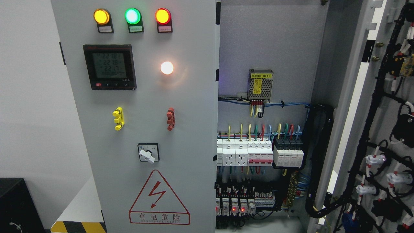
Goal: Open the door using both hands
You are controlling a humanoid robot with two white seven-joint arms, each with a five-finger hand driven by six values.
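A grey electrical cabinet fills the head view. Its left door (pixel 181 136) is closed and carries three lit lamps, a digital meter (pixel 109 67), a white lamp (pixel 167 68), a yellow handle (pixel 118 118), a red handle (pixel 170 119), a rotary switch (pixel 148 153) and a red warning triangle (pixel 157 199). The right door (pixel 355 106) is swung wide open at the right, its inner side showing black cable bundles. Inside the cabinet I see breakers (pixel 258 152) and coloured wires. Neither of my hands is in view.
A white wall lies left of the cabinet. A black box (pixel 16 204) stands at the lower left, with yellow-black hazard tape (pixel 77 226) on the floor beside it. A small perforated power supply (pixel 260 84) hangs on the cabinet's back panel.
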